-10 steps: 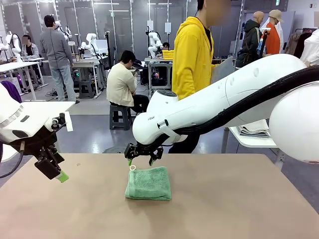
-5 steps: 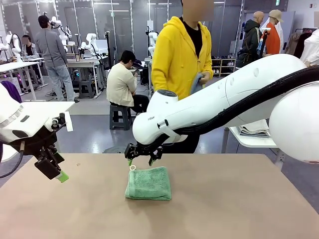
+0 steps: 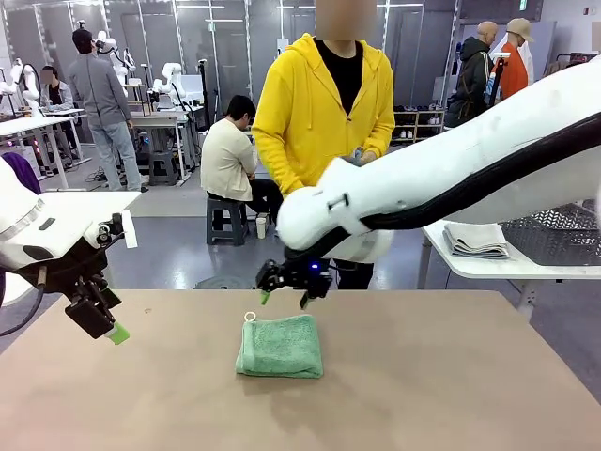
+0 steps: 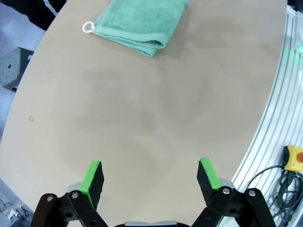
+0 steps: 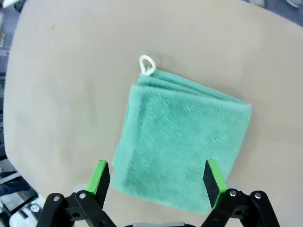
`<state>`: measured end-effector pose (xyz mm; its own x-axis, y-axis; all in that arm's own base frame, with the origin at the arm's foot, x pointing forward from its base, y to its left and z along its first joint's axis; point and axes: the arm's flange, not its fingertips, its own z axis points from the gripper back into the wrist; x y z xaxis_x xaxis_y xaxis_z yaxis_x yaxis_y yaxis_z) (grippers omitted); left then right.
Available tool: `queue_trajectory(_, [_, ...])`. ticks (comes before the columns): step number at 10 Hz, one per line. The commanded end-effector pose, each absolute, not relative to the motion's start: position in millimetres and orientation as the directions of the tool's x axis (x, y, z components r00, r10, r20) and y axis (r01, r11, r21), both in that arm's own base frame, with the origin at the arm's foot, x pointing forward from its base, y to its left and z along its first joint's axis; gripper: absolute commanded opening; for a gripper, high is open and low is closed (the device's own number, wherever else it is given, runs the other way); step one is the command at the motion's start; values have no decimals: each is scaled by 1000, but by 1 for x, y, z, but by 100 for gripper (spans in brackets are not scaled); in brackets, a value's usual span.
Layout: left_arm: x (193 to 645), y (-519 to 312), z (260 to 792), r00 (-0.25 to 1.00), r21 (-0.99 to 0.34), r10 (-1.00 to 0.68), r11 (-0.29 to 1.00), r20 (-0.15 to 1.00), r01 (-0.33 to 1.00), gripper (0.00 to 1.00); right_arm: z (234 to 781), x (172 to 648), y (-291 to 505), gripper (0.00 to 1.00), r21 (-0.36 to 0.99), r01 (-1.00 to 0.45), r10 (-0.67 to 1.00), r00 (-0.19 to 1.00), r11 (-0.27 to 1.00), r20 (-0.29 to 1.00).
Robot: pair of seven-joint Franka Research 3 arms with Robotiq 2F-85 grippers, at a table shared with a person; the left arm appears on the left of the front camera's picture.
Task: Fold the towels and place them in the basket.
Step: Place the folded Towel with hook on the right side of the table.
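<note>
Lying folded on table (image 3: 470, 376): one mint towel (image 3: 279, 346). Two pairs of jaws, both spread, empty.

No writing, label or number can be read.

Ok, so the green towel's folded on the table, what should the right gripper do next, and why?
Probably move the right gripper up and to the right of the mint green towel, still open. The towel lies folded flat on the table, and the gripper is open and already rising away from it, holding nothing, so moving clear seems due before any grasp.
</note>
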<state>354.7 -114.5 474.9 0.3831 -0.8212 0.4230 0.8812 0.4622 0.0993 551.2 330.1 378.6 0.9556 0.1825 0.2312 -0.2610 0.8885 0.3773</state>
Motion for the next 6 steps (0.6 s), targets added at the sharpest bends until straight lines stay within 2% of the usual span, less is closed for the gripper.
queue_trajectory(1, [354, -117, 474, 399, 103, -817, 479, 416, 872, 100, 364, 537, 277, 100, 488, -253, 155, 960, 835, 233])
queue_trajectory(3, [354, -117, 474, 399, 103, -817, 479, 416, 872, 100, 354, 543, 238, 100, 590, -209, 89, 970, 780, 225])
queue_trajectory(6, [354, -117, 474, 399, 103, -817, 479, 416, 872, 100, 321, 547, 204, 100, 689, -196, 92, 978, 697, 185])
